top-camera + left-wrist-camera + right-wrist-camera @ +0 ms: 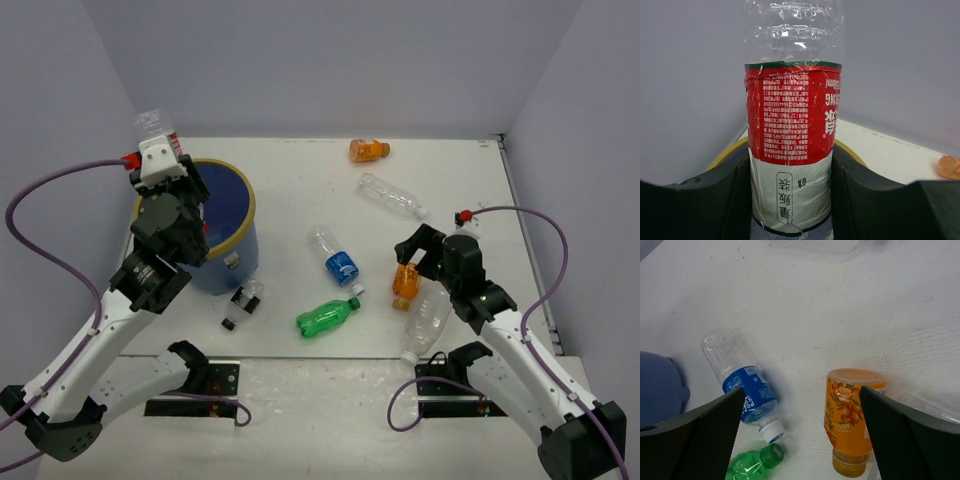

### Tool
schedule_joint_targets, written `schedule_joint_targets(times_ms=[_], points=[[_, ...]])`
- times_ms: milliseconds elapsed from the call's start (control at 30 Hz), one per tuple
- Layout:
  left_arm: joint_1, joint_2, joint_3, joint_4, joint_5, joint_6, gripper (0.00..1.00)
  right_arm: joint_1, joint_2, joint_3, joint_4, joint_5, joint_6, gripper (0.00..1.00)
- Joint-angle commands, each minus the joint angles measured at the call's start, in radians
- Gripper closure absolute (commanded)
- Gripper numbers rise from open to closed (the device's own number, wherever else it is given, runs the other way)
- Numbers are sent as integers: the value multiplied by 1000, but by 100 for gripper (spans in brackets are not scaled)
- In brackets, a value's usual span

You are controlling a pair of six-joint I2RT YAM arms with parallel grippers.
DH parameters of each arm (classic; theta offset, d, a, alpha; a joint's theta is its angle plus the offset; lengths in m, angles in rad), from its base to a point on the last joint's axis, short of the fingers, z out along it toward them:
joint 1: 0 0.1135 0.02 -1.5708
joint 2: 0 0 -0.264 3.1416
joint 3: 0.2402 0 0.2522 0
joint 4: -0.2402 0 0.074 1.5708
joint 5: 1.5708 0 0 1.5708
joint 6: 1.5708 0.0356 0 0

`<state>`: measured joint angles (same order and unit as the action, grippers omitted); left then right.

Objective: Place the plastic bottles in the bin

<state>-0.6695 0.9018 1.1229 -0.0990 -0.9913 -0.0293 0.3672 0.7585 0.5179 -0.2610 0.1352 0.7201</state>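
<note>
Here the left gripper (790,200) is clamped on a clear plastic bottle with a red label (790,120), held aloft at the far-left edge of the round blue bin with a yellow rim (247,200). The right gripper (802,415) hangs spread wide, gripping nothing, above a stubby orange bottle (850,410) lying on the white table (290,170).
</note>
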Motion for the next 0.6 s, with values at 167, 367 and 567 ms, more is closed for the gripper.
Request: schedule_joint_targets(times_ms=[167,367,567], points=[[127,76,11,-78,-30,-113,15,-2,12,30,31,-16,-17,1],[127,25,38,-104,100,-129,0,-3,8,28,29,-5,-16,1],[125,17,46,-114,264,-142,0,-2,20,35,19,-1,-13,1]])
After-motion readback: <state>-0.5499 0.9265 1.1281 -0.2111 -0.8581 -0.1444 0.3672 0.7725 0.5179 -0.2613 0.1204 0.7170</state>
